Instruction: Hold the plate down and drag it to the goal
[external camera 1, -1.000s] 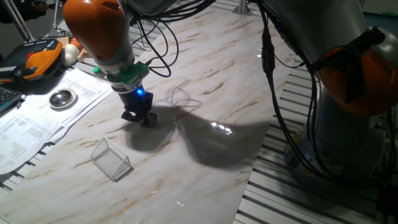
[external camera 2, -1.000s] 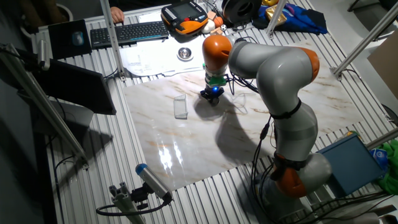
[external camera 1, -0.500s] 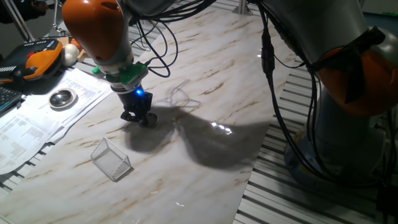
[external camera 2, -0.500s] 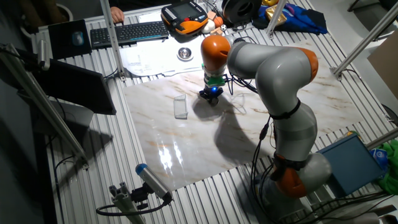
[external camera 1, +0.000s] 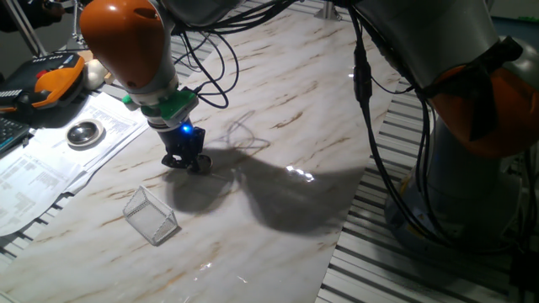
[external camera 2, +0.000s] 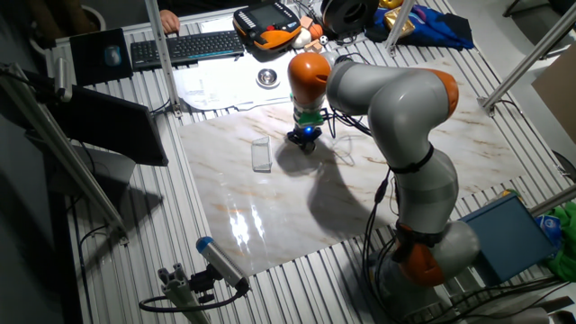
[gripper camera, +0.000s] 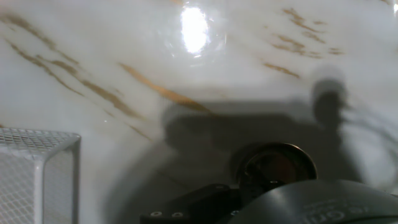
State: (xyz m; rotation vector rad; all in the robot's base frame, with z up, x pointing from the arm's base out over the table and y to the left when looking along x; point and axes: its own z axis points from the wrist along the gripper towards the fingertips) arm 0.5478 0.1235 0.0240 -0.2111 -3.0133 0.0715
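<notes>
The plate (gripper camera: pixel 273 163), a small shiny metal disc with a dark centre, lies on the marble table right under my fingertips. In one fixed view only its edge (external camera 1: pixel 203 167) shows beside the fingers. My gripper (external camera 1: pixel 187 161) is shut and points straight down, with its tips on the plate; it also shows in the other fixed view (external camera 2: pixel 304 139). The goal, a small wire mesh box (external camera 1: pixel 152 216), stands a short way in front and to the left of the gripper. The box also shows in the other fixed view (external camera 2: pixel 261 154) and at the lower left of the hand view (gripper camera: pixel 37 177).
A larger round silver dish (external camera 1: pixel 84 133) lies on papers (external camera 1: pixel 50 164) at the table's left edge. An orange teach pendant (external camera 1: pixel 55 77) and a keyboard (external camera 2: pixel 184 47) lie behind. Cables (external camera 1: pixel 210 59) hang by the arm. The robot's base (external camera 1: pixel 472 151) stands at the right.
The gripper has slid a little to the left, towards the mesh box, with the plate under it. The box has not moved.
</notes>
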